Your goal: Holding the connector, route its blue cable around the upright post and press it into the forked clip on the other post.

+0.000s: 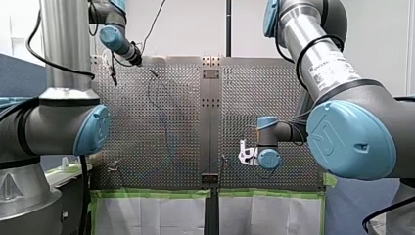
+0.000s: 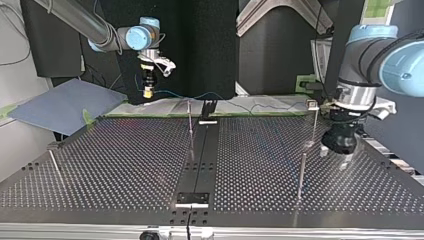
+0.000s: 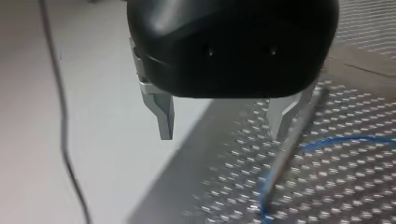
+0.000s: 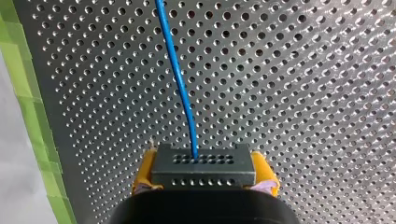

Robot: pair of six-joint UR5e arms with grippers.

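Our right gripper (image 4: 204, 173) clamps the dark grey connector (image 4: 203, 164) near the green-taped edge of the worktop (image 4: 303, 93); its blue cable (image 4: 180, 74) leaves its middle, gently curved.

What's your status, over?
Right gripper shut on connector, blue cable running ahead over the table. Left gripper open, empty, thin post close beside it. Nothing blocking seen.

My left arm (image 1: 63, 122) and my right arm (image 1: 337, 68) are silver tubes with grey joints and logo-stamped pale-blue caps (image 1: 350, 139), trailed by black cables (image 1: 33, 46). My left gripper (image 3: 222, 136) is glossy black with metal fingers (image 3: 163, 116); my right gripper (image 4: 204, 173) has yellow pads (image 4: 144, 172) at 3 and 9 o'clock.
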